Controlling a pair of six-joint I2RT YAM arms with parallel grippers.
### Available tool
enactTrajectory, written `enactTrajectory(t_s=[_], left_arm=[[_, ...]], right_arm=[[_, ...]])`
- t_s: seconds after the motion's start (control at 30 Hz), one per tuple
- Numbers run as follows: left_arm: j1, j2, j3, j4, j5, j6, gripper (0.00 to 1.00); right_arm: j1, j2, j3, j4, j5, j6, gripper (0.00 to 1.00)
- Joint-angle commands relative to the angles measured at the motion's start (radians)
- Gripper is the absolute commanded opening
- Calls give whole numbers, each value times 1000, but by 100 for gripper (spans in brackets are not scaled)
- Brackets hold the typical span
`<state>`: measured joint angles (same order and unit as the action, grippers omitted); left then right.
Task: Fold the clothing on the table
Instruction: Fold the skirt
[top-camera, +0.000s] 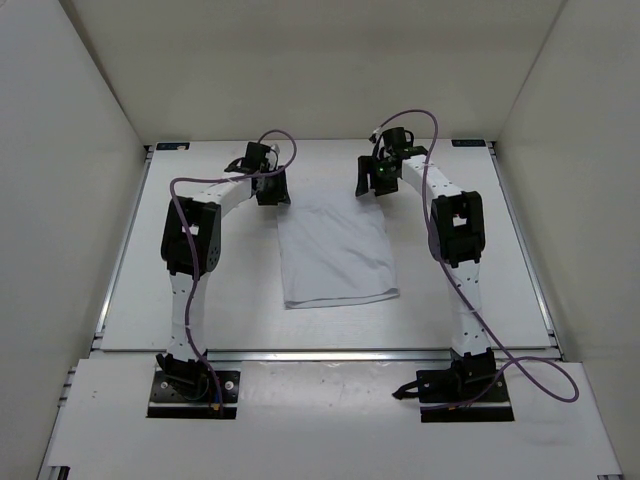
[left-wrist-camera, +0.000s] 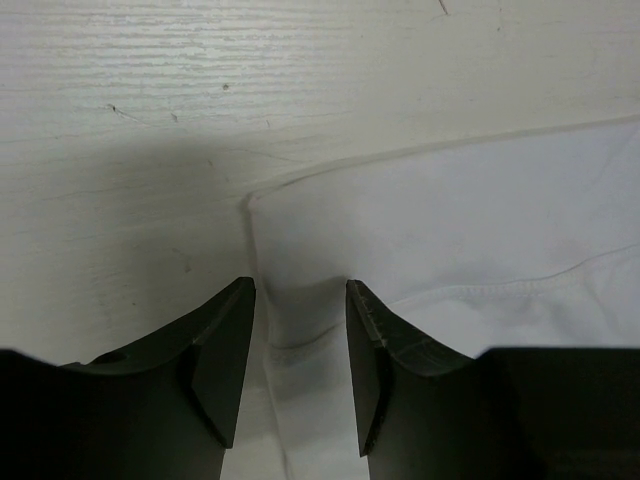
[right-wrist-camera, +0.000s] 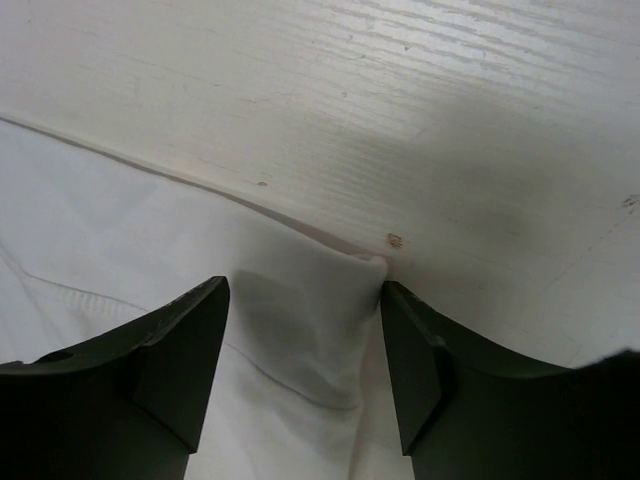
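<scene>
both end effectors are straddling the clothing's far corners
the clothing (top-camera: 335, 250) is lying flat in the middle of the table (top-camera: 240, 320); the left end effector (left-wrist-camera: 300, 288) and right end effector (right-wrist-camera: 304, 288) are each standing with jaws apart around a corner, not clamping. if one is closing off the hem, that corner is likely slipping free and skewing the fold.

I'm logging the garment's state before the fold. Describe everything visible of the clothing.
The clothing is plain white, thin, soft-looking fabric, lightly wrinkled, lying flat as a rough rectangle in the middle of the table, slightly wider at its near edge. A stitched seam shows near its far edge. Its far-left corner lies between the open jaws of the left gripper; its far-right corner, slightly bunched, sits between those of the right gripper.
</scene>
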<state>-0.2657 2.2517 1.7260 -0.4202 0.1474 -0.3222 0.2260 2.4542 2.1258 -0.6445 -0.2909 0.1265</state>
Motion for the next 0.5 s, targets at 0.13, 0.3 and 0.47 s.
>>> enactTrajectory(t_s=[0.13, 0.3, 0.47], left_arm=[[-3, 40, 84, -14, -23, 9, 49], [-15, 83, 109, -9, -25, -9, 47], [-10, 138, 242, -104, -3, -26, 0]], right_arm=[[-24, 40, 34, -3, 19, -11, 41], [-36, 43, 52, 0, 6, 1, 7], [-51, 8, 68, 6, -16, 9, 0]])
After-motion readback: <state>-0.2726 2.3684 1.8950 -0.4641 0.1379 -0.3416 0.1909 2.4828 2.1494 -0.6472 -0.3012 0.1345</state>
